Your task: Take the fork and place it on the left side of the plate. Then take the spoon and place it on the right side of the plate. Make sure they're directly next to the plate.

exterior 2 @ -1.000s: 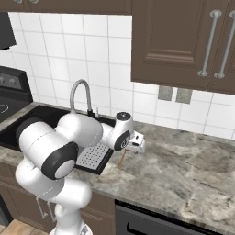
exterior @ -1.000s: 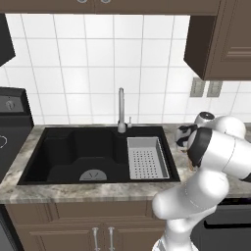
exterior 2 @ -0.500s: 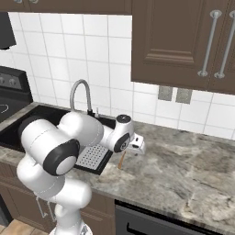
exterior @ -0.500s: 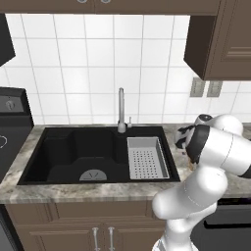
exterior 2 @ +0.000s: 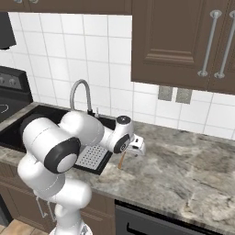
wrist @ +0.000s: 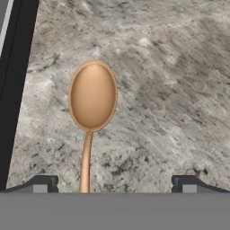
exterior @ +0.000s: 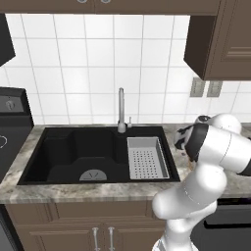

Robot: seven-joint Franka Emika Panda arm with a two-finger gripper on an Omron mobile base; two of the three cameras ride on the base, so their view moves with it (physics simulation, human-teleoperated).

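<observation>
I'm hovering low over the granite counter, just right of the black sink, and my claw is spread as wide as it goes, nothing between the fingers. Right below me lies the spoon, brown wood, bowl up toward the top of my hand view, handle running down toward my left fingertip. It sits flat on the stone, close to the sink's dark edge. From the right base camera I catch the handle poking out under my claw.

So I judge I'm on the spoon step, at the approach, not yet gripping. I can't make out the plate or the fork from here, so I can't say how the fork stands.

Next move, as I see it: the handle is off toward my left finger, not centred, so I need to shift across until it lies midway, drop down, then close on the thin shaft. It's slim and flat to the stone, so I must get low or I'll pinch air.
</observation>
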